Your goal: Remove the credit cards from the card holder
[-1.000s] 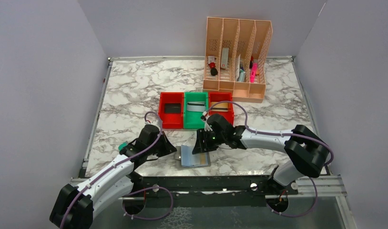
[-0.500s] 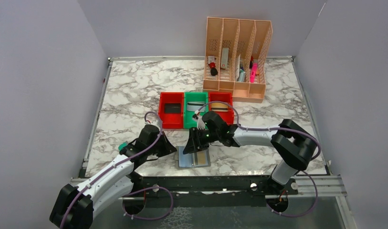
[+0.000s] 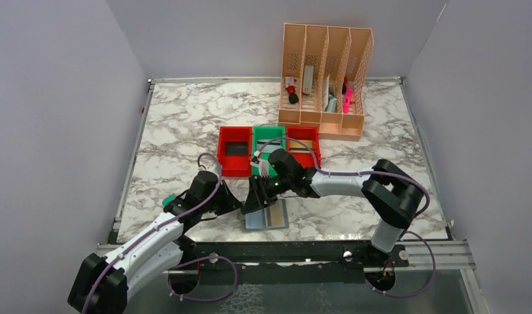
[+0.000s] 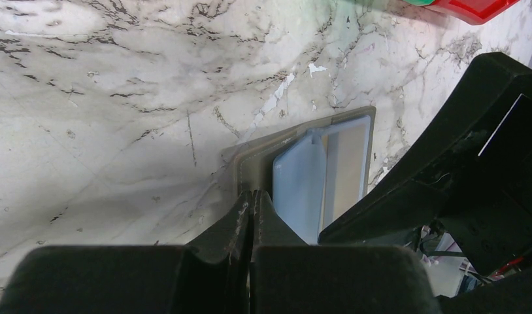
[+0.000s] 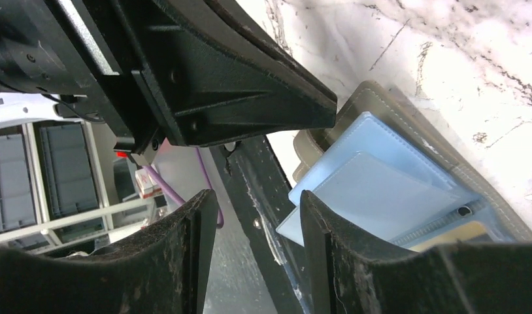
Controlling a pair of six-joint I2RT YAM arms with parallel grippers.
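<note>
- Left hand (image 4: pixel 252 203): fingers are pressed together with nothing between them. The tips are set against the grey left edge of the holder (image 4: pixel 302 171).
- Right hand (image 5: pixel 258 199): fingers are held apart and nothing is gripped. It is poised low over the holder's left part, just beside the left hand.
- The holder is laid open and flat on the bench (image 3: pixel 178 131), at its near edge, with the blue-grey pockets facing up.
- A gold-tan card (image 5: pixel 456 234) is seen tucked in a pocket, with much of its face showing.
- Three bins are set touching in a row just behind the hands: left red bin (image 3: pixel 222 154), green bin (image 3: pixel 257 137), right red bin (image 3: pixel 314 154).
- A black card (image 3: pixel 236 148) is seen lying in the left red bin. A pale grey card is seen in the green bin and a gold one in the right red bin.
- A peach organiser (image 3: pixel 325 124) is stood at the back right, well apart from the holder.
</note>
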